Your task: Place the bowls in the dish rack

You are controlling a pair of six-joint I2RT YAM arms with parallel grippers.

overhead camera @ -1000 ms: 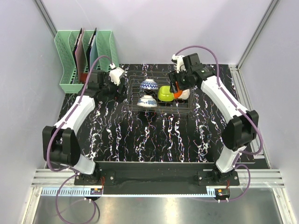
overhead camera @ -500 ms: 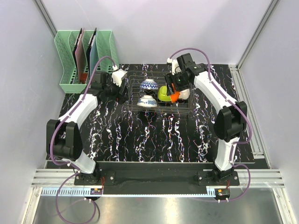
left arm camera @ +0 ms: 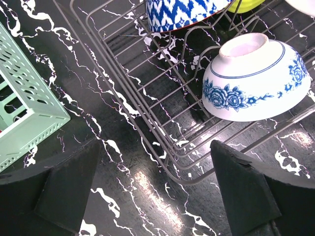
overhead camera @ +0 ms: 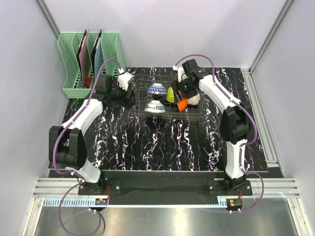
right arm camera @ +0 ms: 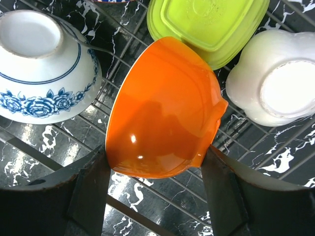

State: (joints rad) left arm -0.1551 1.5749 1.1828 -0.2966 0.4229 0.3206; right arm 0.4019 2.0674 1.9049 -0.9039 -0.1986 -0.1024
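Glossy orange bowl (right arm camera: 162, 128); lime green bowl (right arm camera: 211, 22); white bowl (left arm camera: 256, 78) with blue flowers; blue zigzag bowl (left arm camera: 184, 12); grey wire rack (left arm camera: 165, 150); black bench (left arm camera: 147, 201) veined white; mint holder (left arm camera: 29, 113)

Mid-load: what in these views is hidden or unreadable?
- Top view: the right arm covers most of the lime green bowl, so its seating is hidden.
- Right wrist view: the orange bowl, held in the right gripper, hides the dish rack wires beneath it, so contact cannot be told.
- Left wrist view: the zigzag blue bowl is cut off by the top edge.
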